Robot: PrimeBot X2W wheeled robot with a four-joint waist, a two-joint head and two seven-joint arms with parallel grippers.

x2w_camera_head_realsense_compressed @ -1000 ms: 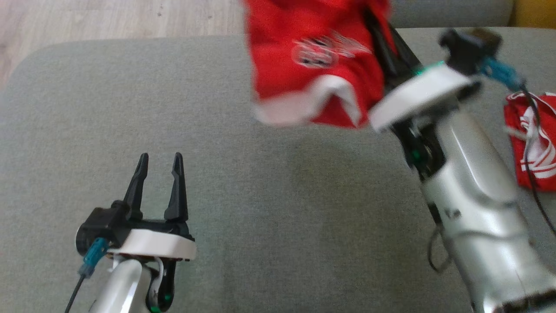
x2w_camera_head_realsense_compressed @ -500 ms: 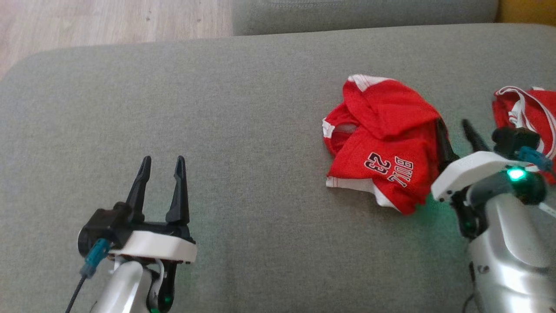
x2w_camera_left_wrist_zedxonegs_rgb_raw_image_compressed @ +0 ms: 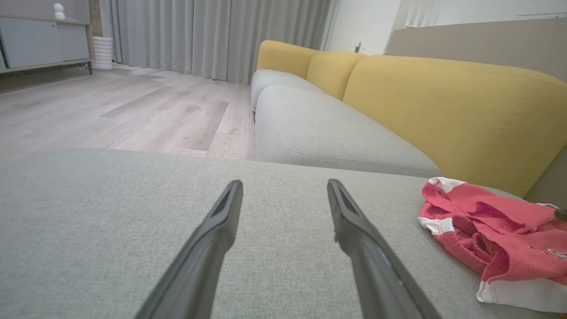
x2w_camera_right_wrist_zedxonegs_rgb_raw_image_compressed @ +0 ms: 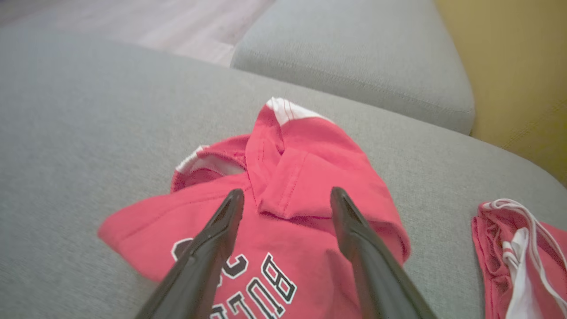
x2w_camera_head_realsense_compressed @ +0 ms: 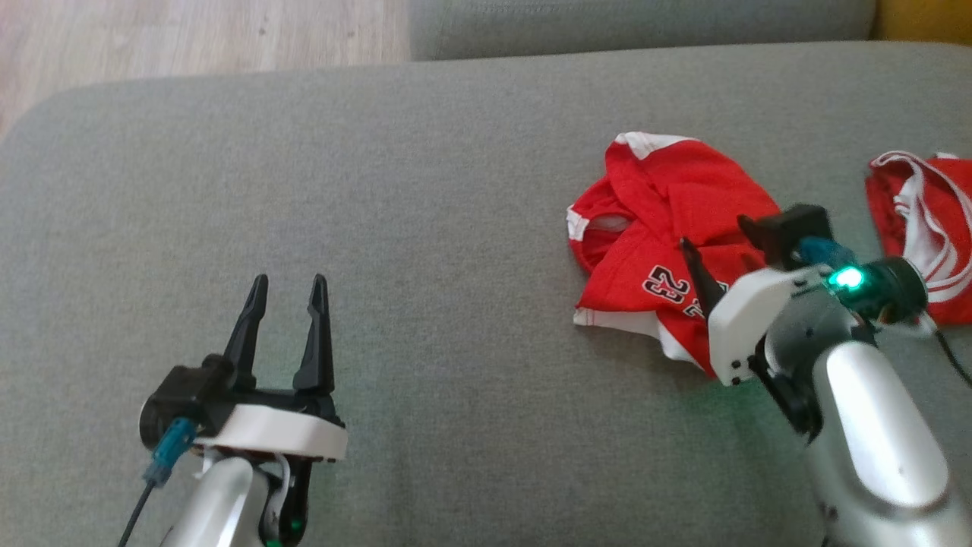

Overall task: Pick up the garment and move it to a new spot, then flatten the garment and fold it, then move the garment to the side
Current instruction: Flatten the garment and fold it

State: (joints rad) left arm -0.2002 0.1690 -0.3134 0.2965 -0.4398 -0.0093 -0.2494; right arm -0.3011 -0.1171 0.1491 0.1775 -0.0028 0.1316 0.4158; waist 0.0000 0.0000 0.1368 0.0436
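- Since a second ago, the jersey [x2w_camera_head_realsense_compressed: 668,220] has gone from hanging in my right gripper [x2w_camera_right_wrist_zedxonegs_rgb_raw_image_compressed: 287,191] to lying crumpled on the cushion [x2w_camera_head_realsense_compressed: 456,190].
- My right gripper has let go. Its fingers now stand wide apart with nothing pinched between them.
- It hangs over the cushion's right part, above the jersey's printed side. I cannot tell whether the tips touch the cloth.
- The jersey sits bunched on the cushion's right half, red with white trim. The number 23 and the letters "BUL" face up, and a white-edged hem points toward the cushion's near edge.
- My left gripper [x2w_camera_head_realsense_compressed: 289,281] hovers over the cushion's near left, where it was a second ago. Its fingers are apart and empty, and it is well apart from the jersey.
- A second garment [x2w_camera_head_realsense_compressed: 919,228], red with white stripes, lies at the cushion's right edge, near the jersey but not touching it.
- Past the cushion's far edge stands another grey seat [x2w_camera_left_wrist_zedxonegs_rgb_raw_image_compressed: 319,133] with a yellow backrest [x2w_camera_left_wrist_zedxonegs_rgb_raw_image_compressed: 443,102].
- Wood floor [x2w_camera_left_wrist_zedxonegs_rgb_raw_image_compressed: 133,106] shows beyond the cushion's far left.
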